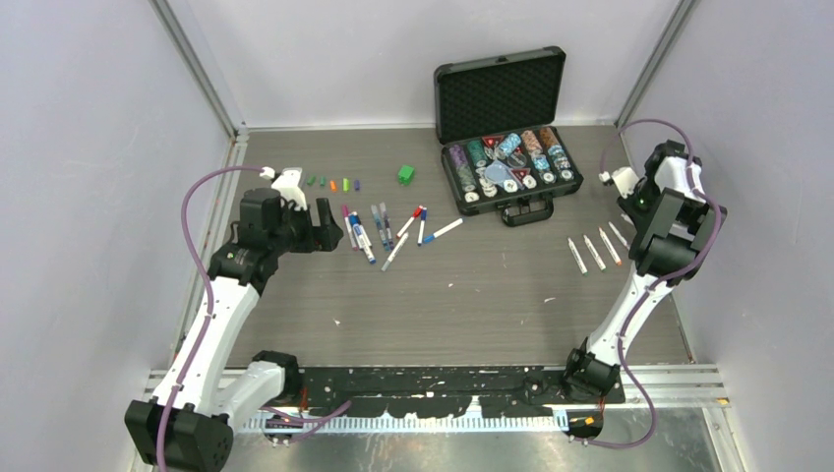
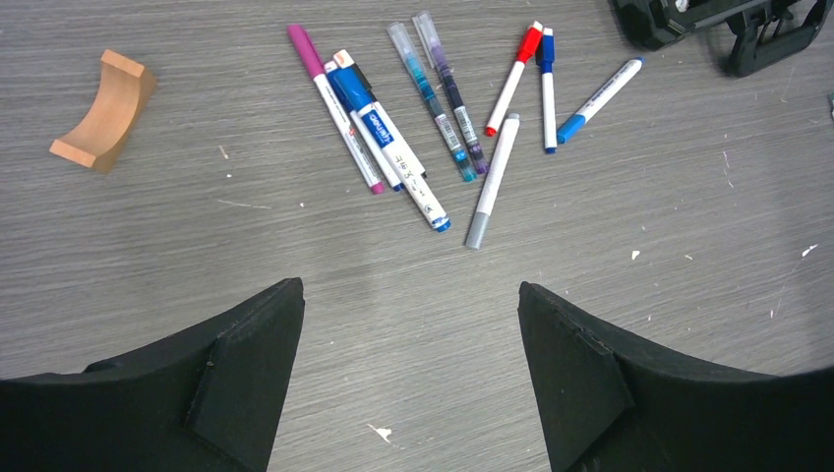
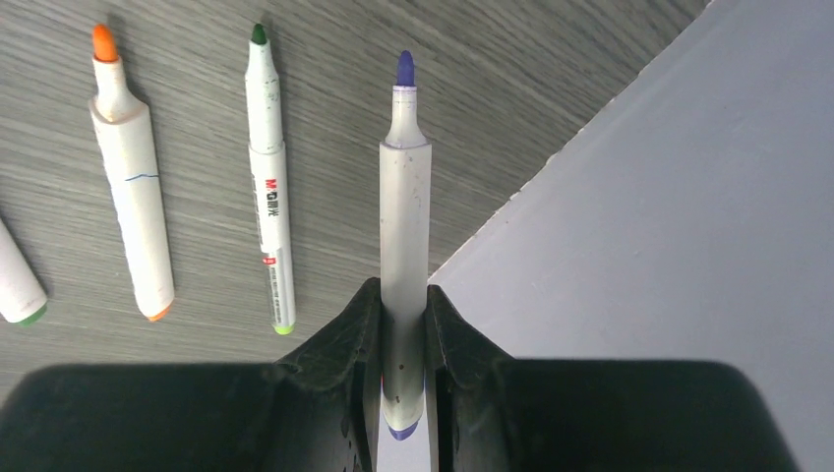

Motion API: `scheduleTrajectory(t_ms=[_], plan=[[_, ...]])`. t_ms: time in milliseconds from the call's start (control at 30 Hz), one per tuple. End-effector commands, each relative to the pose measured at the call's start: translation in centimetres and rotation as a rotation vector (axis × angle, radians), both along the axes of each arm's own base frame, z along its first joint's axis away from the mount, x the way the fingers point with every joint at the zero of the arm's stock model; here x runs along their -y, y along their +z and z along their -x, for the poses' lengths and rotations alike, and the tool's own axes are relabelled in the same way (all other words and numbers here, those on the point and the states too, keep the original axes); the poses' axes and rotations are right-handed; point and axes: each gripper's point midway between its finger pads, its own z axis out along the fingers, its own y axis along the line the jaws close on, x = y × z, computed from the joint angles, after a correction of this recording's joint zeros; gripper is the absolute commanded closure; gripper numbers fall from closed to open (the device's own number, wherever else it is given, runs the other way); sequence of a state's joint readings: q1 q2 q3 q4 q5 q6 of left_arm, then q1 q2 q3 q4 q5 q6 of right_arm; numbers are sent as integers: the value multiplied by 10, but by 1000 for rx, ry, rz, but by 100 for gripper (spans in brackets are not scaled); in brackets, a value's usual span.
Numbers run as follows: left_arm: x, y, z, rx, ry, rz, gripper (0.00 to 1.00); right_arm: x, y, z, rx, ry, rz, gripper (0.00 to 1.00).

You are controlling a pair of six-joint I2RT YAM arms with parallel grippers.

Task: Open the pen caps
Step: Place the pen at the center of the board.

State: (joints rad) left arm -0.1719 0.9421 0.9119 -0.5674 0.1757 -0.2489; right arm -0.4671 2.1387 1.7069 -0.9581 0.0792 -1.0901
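Several capped pens (image 2: 433, 118) lie in a loose cluster on the table, ahead of my left gripper (image 2: 411, 305), which stands open and empty above bare tabletop. Several loose pen caps (image 1: 333, 183), green, orange and blue, sit in a row behind the left gripper (image 1: 329, 228). My right gripper (image 3: 403, 305) is shut on the rear of an uncapped purple-tipped pen (image 3: 404, 197), which points straight out from the fingers. Beside it lie an uncapped green-tipped pen (image 3: 270, 187) and an orange-tipped pen (image 3: 133, 187). From above, these uncapped pens (image 1: 593, 252) lie by the right gripper (image 1: 625, 218).
An open black case (image 1: 506, 208) of poker chips stands at the back centre. A small green cube (image 1: 405, 174) sits to its left. A curved wooden block (image 2: 103, 110) lies left of the pen cluster. The side wall (image 3: 669, 197) is close on the right gripper's right.
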Motion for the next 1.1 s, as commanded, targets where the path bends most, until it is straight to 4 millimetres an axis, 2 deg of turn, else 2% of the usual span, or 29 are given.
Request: scheduleTrajectory(t_ms=[0,300,633,1067], plan=[[-3,7,1,34,0,-10,18,-7,20,0,40,-14,-6,79],[-2,7,1,34,0,-5,18,-13,19,4,12,-38,-40,76],[-3,7,2,38,4,-8,18,-10,16,6,-12,-78,-22,71],[-4,9,2,43,6,-9,18,-9,19,2,-2,-95,-15,71]])
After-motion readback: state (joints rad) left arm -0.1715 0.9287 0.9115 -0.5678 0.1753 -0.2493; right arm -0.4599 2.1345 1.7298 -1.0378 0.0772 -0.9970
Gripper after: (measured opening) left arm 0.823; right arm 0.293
